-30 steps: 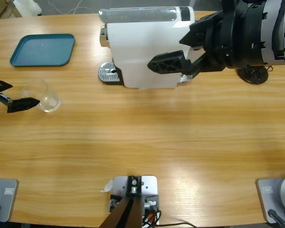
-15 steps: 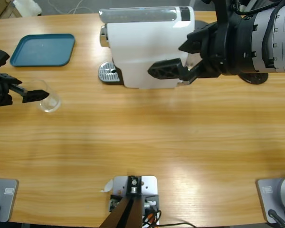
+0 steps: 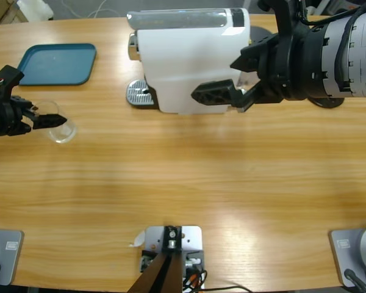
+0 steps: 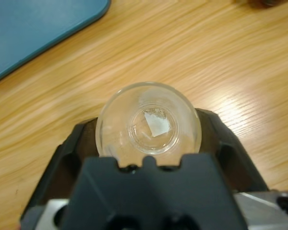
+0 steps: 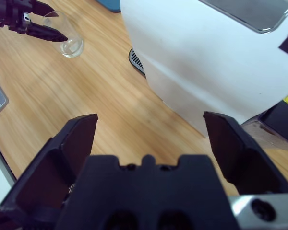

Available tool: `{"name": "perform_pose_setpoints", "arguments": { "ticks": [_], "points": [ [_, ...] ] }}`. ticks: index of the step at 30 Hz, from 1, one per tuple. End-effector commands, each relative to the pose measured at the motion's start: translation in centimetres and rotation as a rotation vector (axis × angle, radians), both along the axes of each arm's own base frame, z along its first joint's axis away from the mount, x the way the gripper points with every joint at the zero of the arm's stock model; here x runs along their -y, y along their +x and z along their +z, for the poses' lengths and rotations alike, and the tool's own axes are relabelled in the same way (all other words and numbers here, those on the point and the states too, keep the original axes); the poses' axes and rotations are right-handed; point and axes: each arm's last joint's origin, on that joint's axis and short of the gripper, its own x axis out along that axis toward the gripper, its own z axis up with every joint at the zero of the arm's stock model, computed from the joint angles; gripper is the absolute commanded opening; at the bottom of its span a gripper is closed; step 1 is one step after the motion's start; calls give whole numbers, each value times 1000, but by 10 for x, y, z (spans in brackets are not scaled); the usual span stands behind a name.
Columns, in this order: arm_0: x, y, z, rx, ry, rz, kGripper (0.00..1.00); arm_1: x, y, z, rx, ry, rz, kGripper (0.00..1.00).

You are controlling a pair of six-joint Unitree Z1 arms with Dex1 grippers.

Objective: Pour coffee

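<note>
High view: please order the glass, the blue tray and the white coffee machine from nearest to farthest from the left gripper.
1. Glass: between the jaws of the left gripper, at the table's left edge.
2. Tray: just beyond the gripper, toward the table's far side.
3. Coffee machine: farthest, near the middle of the far side, beside the right gripper.

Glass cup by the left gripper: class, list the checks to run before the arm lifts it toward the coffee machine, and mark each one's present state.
1. Glass cup sits between the left gripper jaws: ok.
2. Jaws closed on cup: not ok, open.
3. Cup upright on the table: ok.
4. Cup empty: ok.
5. Drip grate of the coffee machine free: ok.
6. Right gripper out of the cup's path: cannot tell.
</note>
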Motion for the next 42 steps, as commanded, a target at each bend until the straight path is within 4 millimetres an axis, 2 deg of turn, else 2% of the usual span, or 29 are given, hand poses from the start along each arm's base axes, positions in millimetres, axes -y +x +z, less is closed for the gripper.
{"name": "perform_pose_setpoints", "arguments": {
  "ticks": [1,4,6,10,11,13,17,18,20,21,26,33,42],
  "points": [
    [0,0,-16,-53,17,-1,600,-6,0,-20,-51,-35,14,1000],
    [2,-1,-10,-33,-11,-37,600,-5,-1,-19,-49,-33,12,1000],
    [7,5,3,10,-41,-121,600,-3,-2,-21,-52,-37,12,1000],
    [20,39,29,80,-118,-339,586,0,-5,-23,-51,-35,11,1000],
    [22,49,33,89,-136,-384,525,1,-5,-23,-51,-35,13,1000],
    [23,69,37,101,-160,-446,448,3,-7,-22,-47,-29,13,1000],
    [29,95,37,82,-148,-582,431,12,-10,-16,-30,-30,5,1000],
    [32,99,35,72,-144,-614,360,15,-10,-15,-28,-35,-2,1000],
    [36,105,30,61,-133,-648,90,22,-12,-15,-28,-40,-15,1000],
    [37,107,28,59,-129,-655,3,25,-13,-14,-27,-39,-20,1000],
    [44,116,19,57,-82,-701,0,36,-21,-8,-21,-33,-24,1000],
    [78,132,10,70,-18,-789,0,40,-24,-8,-25,-42,-25,1000],
    [98,139,-6,53,15,-845,0,46,-22,-9,-31,-48,-45,1000]
  ]
}}
